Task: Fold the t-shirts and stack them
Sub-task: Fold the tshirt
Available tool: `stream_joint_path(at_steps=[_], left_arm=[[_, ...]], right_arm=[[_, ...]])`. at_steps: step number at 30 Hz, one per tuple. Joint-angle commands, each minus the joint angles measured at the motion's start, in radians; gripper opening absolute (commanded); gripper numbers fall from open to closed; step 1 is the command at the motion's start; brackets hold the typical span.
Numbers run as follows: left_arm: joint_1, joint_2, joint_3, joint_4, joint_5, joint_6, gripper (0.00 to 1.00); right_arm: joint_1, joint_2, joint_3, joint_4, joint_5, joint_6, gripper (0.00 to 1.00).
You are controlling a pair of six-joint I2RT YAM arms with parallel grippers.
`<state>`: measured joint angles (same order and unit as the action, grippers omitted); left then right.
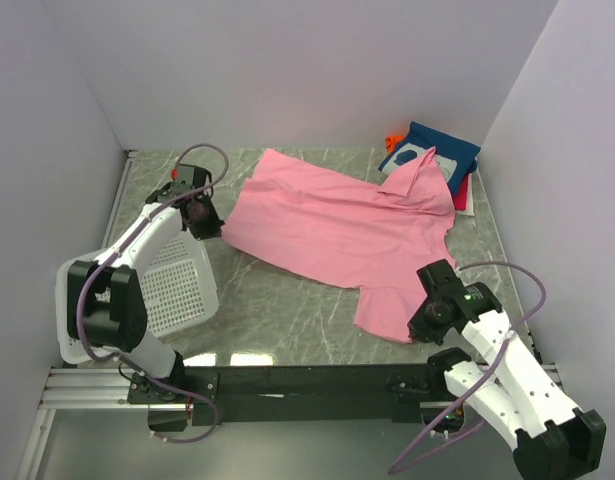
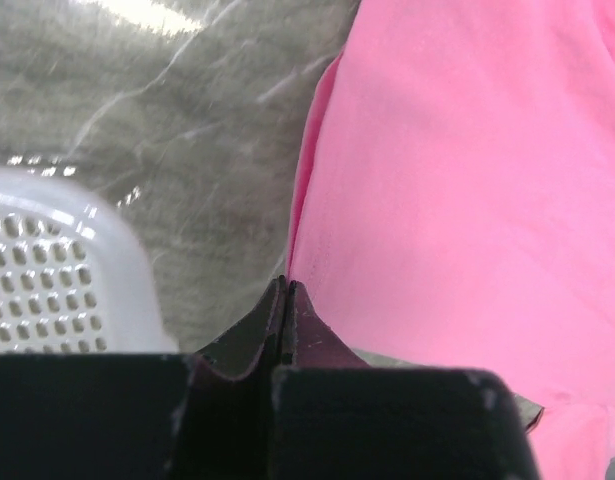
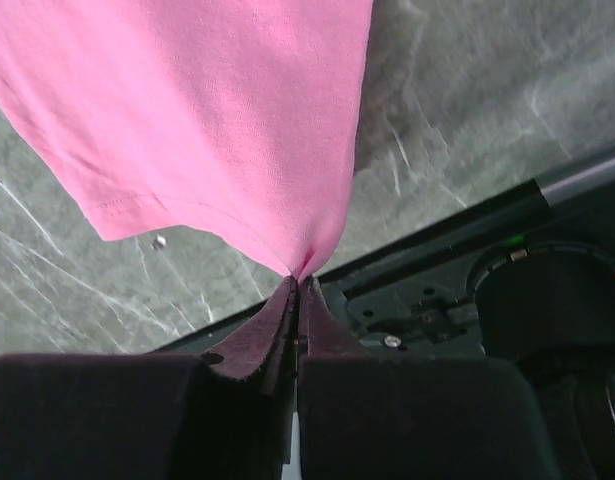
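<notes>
1. The pink tee (image 1: 332,225) lies spread across the table (image 1: 287,310), reaching from the left gripper to the right one.
2. Its far right part drapes over a folded navy tee (image 1: 442,150) in the far right corner, with a red tee (image 1: 461,192) showing beneath.
3. The left gripper (image 2: 285,292), beside the basket (image 1: 177,285), is pressed together on the pink tee's left edge.
4. The right gripper (image 3: 299,285) pinches the near right corner, where the cloth bunches to a point at its tips.
</notes>
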<state>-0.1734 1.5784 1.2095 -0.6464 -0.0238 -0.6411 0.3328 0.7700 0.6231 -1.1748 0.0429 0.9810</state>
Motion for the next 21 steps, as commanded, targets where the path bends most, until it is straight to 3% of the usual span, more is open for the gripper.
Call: stream_joint_path(at_steps=[1, 14, 21], left_arm=[[0.008, -0.081, -0.028, -0.025, -0.019, 0.027, 0.00], [0.025, -0.204, -0.106, -0.072, -0.005, 0.032, 0.00], [0.029, -0.129, -0.051, -0.036, 0.016, 0.040, 0.00]], right_arm=[[0.029, -0.034, 0.056, -0.086, 0.009, 0.057, 0.00], [0.098, -0.124, 0.119, -0.169, 0.006, 0.166, 0.00], [0.097, -0.107, 0.153, -0.106, 0.057, 0.194, 0.00]])
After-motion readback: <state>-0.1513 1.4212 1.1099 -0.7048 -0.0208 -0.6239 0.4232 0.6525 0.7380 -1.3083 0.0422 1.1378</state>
